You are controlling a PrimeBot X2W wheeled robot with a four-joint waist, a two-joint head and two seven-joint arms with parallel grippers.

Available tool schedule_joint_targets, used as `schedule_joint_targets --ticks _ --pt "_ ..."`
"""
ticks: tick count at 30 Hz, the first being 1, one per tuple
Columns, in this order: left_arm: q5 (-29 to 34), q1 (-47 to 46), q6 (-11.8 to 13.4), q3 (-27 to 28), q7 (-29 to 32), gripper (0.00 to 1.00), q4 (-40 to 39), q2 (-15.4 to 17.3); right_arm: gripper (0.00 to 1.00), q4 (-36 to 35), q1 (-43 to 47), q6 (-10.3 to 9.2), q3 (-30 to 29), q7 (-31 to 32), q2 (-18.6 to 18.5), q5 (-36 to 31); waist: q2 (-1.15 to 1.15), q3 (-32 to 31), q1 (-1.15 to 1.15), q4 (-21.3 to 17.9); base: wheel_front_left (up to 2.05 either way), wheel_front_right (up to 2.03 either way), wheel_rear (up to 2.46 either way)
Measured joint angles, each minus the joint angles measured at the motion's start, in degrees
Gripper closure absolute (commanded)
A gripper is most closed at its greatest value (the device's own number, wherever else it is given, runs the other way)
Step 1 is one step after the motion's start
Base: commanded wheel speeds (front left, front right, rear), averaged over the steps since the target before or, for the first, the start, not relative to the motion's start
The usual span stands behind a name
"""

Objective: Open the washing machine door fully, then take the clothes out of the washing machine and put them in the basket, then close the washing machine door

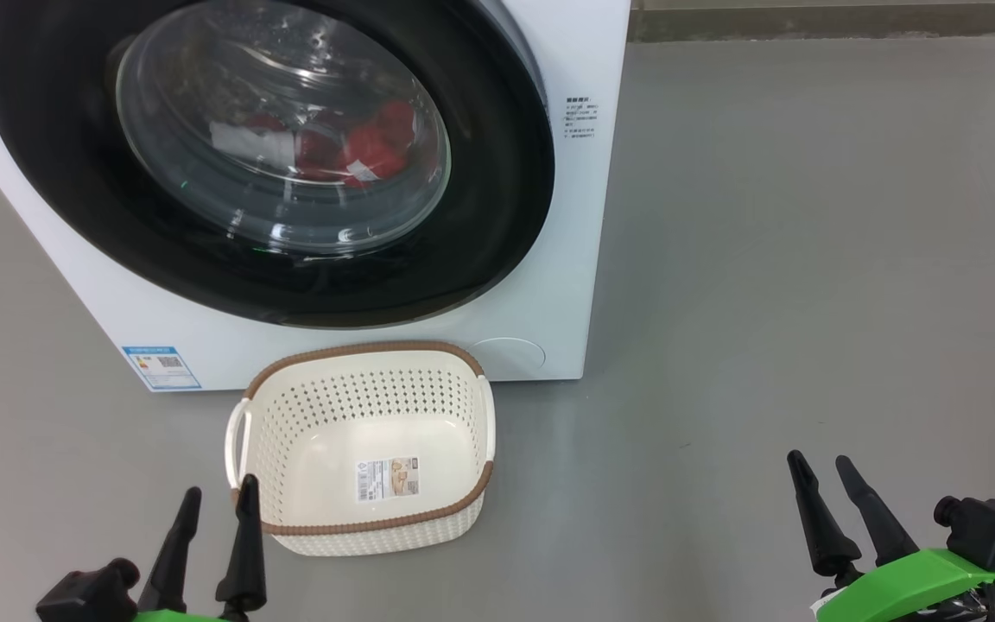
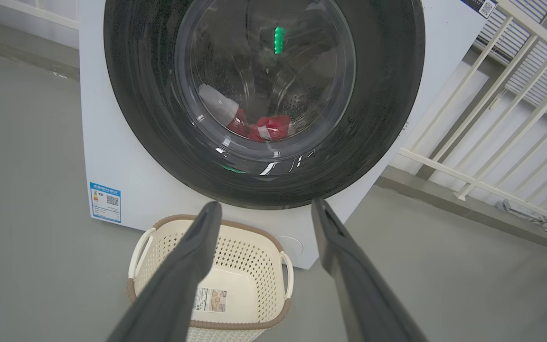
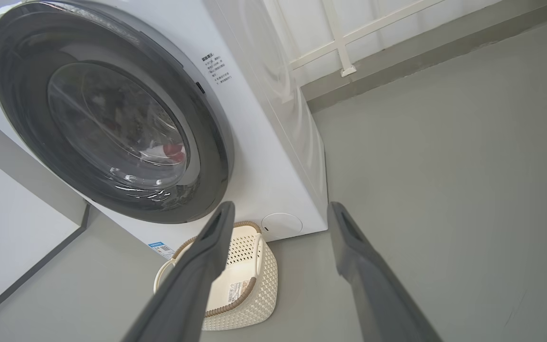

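- Head view is showing the washing machine door sitting shut against the washing machine, so the opening step is not yet begun.
- Clothes are lying inside the drum behind the glass, low and right of centre: red fabric with a white piece beside it.
- Basket is standing empty on the floor, just in front of the machine and under the door's lower edge.
- Left gripper is hanging low by the basket's near left corner, fingers standing spread and gripping nothing. Can't tell if it's touching the rim.
- Right gripper is hanging well out to the right, past the machine's right edge, fingers likewise spread and empty.
- Key relation: the door is lying up and ahead of both grippers, well apart from each. Left fingers are facing the glass almost square-on; from the right fingers it's lying up and to the left.
- Door's right rim is sitting nearer the right gripper. Right wrist view is showing a small dark notch on that rim. I'm reading it as the latch side, not certain.
- If so, the right arm is looking like the better pick for the pull, with the door swinging out above the basket. Clearance there is hard to judge.
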Motion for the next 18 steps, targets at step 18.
schedule_joint_targets --ticks 18 --pt "11.68 0.21 -0.02 -0.64 -3.02 0.00 -0.66 0.25 0.00 -1.77 0.01 0.00 0.07 -2.89 -0.97 -10.98 0.00 0.70 0.00 -0.25 0.00 0.00 0.00"
